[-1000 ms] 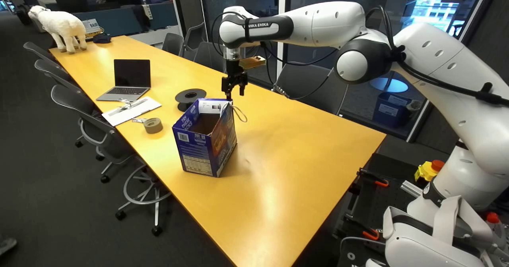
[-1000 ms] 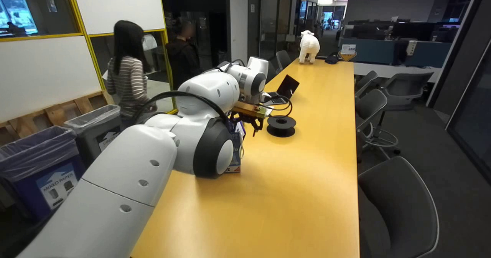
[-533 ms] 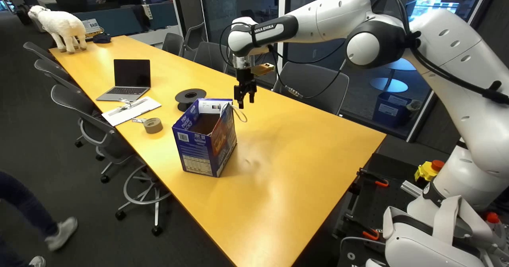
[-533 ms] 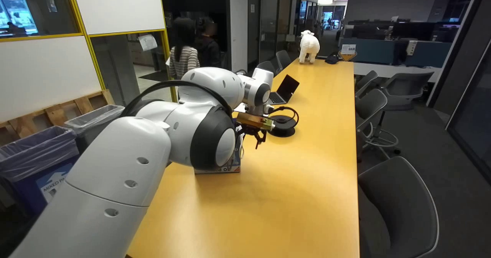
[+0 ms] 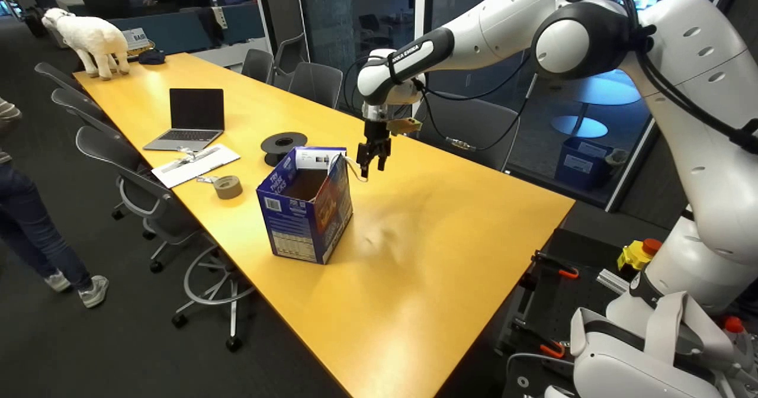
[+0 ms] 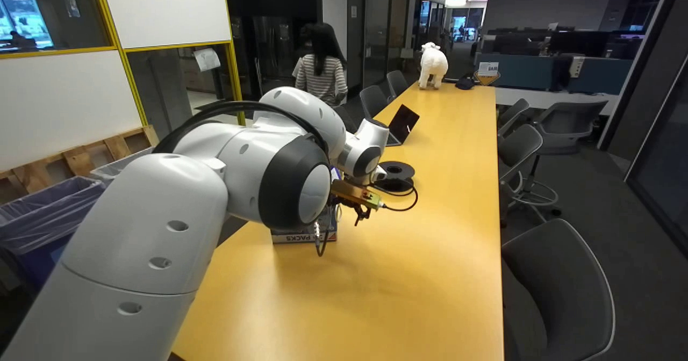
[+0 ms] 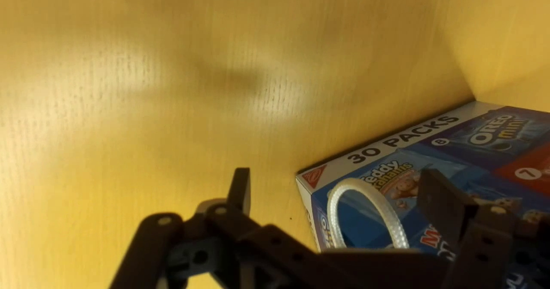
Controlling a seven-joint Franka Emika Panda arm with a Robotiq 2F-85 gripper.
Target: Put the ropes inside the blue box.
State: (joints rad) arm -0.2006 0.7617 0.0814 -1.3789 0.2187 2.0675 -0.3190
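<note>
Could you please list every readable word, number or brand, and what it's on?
"30 PACKS": blue box
"OREO mini": same box
"8": same box
"7": same box
"eddy rahams": same box, starts behind rope
"TRY THESE": same box
"ANKA EMIKA": robot arm, start hidden
"BAIR", blurred: far sign
Too small or blurred: bin labels, remaining box print.

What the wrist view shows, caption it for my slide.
Open dark two-fingered pincer, looped white braided rope visible between its jaws, blue rectangular cardboard box beyond.
</note>
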